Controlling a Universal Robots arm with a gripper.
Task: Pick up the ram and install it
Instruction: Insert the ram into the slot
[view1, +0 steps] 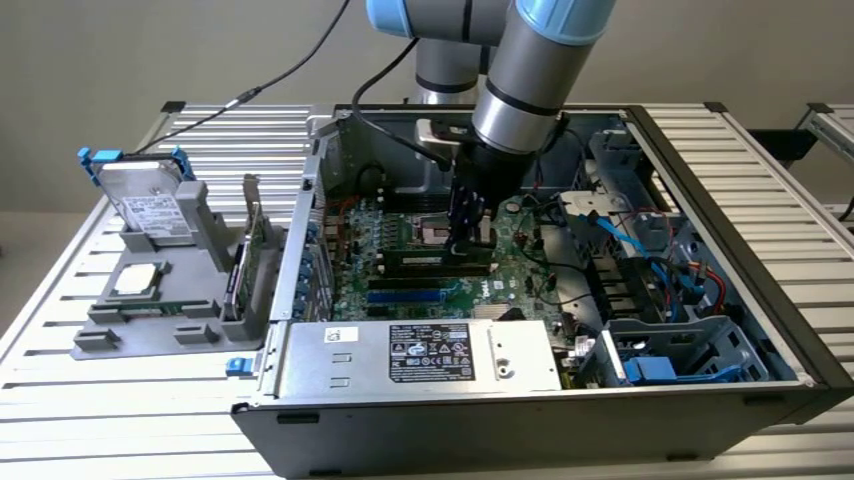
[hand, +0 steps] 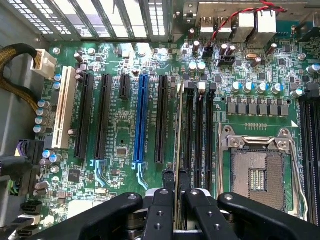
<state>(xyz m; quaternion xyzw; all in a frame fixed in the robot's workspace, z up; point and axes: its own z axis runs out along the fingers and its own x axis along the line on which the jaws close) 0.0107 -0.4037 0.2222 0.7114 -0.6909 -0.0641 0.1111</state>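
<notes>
Exterior view: an open case (view1: 747, 210) lies flat on a slatted table (view1: 80, 410), with the motherboard (view1: 400, 225) facing up. The arm (view1: 527, 90) reaches down into the case from above, roughly over the middle of the board. A power supply (view1: 427, 355) sits along the near side of the case. Blue and red cables (view1: 674, 265) are bundled toward the exterior view's right.

Outside the case, on the exterior view's left, is a grey holder (view1: 194, 215). A drive (view1: 147, 205) stands tilted in it, a square silver chip (view1: 138, 280) lies flat, and a green card (view1: 247, 265) stands upright against the case wall.

Wrist view: the gripper (hand: 176, 181) is nearly closed. Its two black fingers (hand: 161, 210) are pinched on the ram (hand: 178, 130), one on each flat face. The ram is seen edge-on as a thin straight line running away from the fingers.

The ram sits parallel to three empty black memory slots (hand: 200, 135) and just beside them, on the side facing the long black expansion slot (hand: 161, 120) and the blue slot (hand: 141, 117). It lines up with the slot row. I cannot tell whether its lower edge is seated or just above the board.

The open CPU socket (hand: 260, 175) with its metal frame lies beyond the memory slots. A white slot (hand: 65, 115) is at the far edge of the expansion row.
</notes>
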